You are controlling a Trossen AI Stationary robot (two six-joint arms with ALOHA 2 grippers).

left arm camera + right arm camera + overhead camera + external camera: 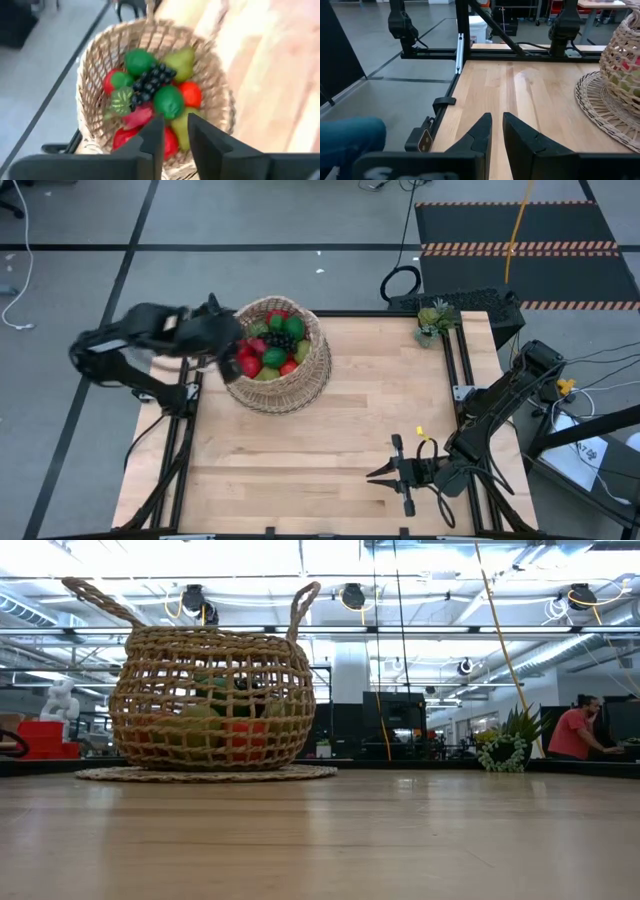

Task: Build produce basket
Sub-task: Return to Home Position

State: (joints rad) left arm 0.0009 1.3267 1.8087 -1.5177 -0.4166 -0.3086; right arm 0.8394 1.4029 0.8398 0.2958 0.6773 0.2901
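Bright overhead lighting; left wrist view motion-blurred, tabletop glare.
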